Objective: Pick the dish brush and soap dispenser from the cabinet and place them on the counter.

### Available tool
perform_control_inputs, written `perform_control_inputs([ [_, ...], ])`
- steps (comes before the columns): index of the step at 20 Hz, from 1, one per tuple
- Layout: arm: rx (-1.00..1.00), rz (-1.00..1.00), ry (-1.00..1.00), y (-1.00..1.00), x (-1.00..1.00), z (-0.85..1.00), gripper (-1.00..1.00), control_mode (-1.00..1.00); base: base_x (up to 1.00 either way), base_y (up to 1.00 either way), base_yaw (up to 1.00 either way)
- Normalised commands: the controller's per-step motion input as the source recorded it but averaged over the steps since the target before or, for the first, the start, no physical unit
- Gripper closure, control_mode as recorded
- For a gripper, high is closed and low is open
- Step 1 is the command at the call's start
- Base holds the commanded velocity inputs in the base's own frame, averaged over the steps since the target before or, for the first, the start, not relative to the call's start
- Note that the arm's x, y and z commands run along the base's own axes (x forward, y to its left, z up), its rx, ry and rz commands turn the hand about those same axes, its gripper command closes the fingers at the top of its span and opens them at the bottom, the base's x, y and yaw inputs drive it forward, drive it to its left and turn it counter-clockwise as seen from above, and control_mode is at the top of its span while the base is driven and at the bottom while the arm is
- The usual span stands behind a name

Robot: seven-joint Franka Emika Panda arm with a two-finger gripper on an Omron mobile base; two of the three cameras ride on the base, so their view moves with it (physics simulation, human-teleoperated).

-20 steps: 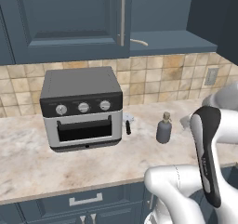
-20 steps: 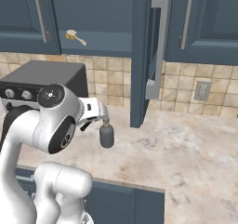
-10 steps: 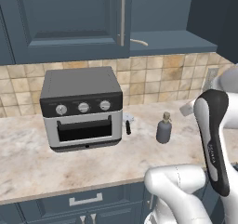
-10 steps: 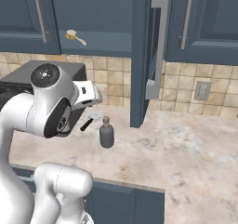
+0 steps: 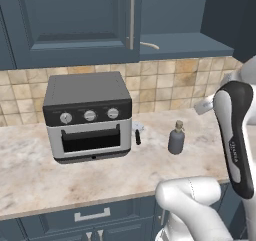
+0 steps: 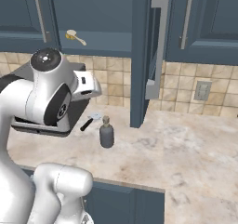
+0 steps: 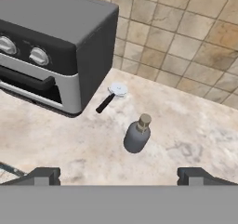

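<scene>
The grey soap dispenser (image 5: 176,138) (image 6: 107,133) (image 7: 137,134) stands upright on the beige counter (image 5: 30,177) (image 6: 190,146), right of the toaster oven. The dish brush (image 6: 74,36) lies on the shelf of the open blue-grey cabinet (image 6: 109,11); its cream handle (image 5: 149,45) pokes out past the door edge. My gripper (image 7: 120,176) is open and hangs above the counter, looking down at the dispenser. Its fingertips (image 7: 44,175) stand far apart with nothing between them, well clear of the bottle.
A black and silver toaster oven (image 5: 89,116) (image 7: 51,37) sits against the tiled backsplash. A small white item with a short black handle (image 5: 137,134) (image 7: 111,95) lies beside it. The cabinet's open door (image 6: 141,56) juts out over the counter. Wide bare countertop (image 6: 204,162) extends right.
My arm has swung upward and the hand has risen away from the soap dispenser. The dispenser and brush have not moved.
</scene>
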Motion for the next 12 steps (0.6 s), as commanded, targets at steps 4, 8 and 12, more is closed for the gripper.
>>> perform_control_inputs([
  [4, 0.08, 0.00, 0.03, 0.00, 0.12, 0.15, -1.00, -1.00, 0.00, 0.00, 0.00],
  [8, 0.01, 0.01, 0.01, 0.00, 0.07, 0.29, -1.00, -1.00, 0.00, 0.00, 0.00],
  [12, 0.00, 0.00, -0.08, 0.00, 0.01, 0.30, -1.00, -1.00, 0.00, 0.00, 0.00],
])
